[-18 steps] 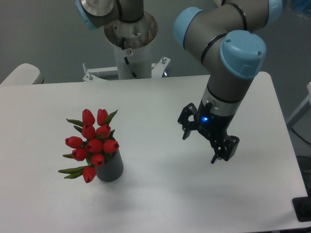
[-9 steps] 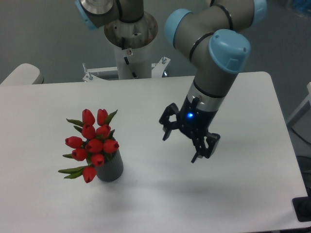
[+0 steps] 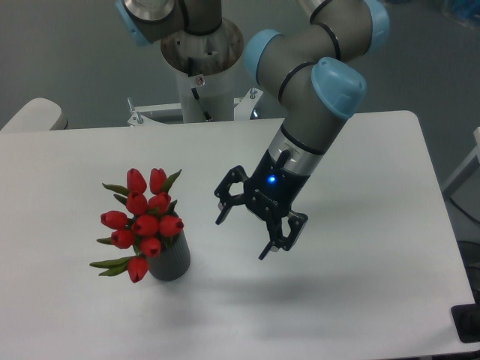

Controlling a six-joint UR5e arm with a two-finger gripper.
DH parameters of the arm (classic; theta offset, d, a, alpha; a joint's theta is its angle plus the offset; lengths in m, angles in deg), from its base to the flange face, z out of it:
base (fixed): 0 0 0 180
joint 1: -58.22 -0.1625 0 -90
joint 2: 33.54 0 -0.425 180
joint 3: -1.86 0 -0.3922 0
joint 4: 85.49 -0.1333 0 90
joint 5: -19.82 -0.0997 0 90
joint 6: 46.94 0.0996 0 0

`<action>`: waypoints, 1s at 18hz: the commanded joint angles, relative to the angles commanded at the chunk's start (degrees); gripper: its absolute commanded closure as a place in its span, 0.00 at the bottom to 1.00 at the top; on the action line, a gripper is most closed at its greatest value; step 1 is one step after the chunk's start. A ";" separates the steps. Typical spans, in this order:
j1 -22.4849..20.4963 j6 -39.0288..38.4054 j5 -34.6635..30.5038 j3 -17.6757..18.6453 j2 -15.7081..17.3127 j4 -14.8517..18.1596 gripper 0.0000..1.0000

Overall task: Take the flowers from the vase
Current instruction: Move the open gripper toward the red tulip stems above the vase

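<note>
Gripper (image 3: 248, 228) w/ jaws apart, holding nothing; flowers (image 3: 142, 217) lie at its 9 o'clock, near. Bunch stands upright in vase (image 3: 171, 261).

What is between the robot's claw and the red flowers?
Nothing: in the camera view, only bare white table lies between the open gripper and the flowers.

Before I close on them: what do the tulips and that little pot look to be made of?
The tulips look artificial, likely plastic or fabric: every bud is the same even red, closed and stiff, with a slight sheen. I can't rule out real ones. The pot looks like matte dark grey ceramic or plastic: dull surface, no glare, faint ribbing. The hand is open, clear of both.
</note>
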 joint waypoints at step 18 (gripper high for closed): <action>-1.41 14.59 13.62 16.34 4.31 -7.54 0.00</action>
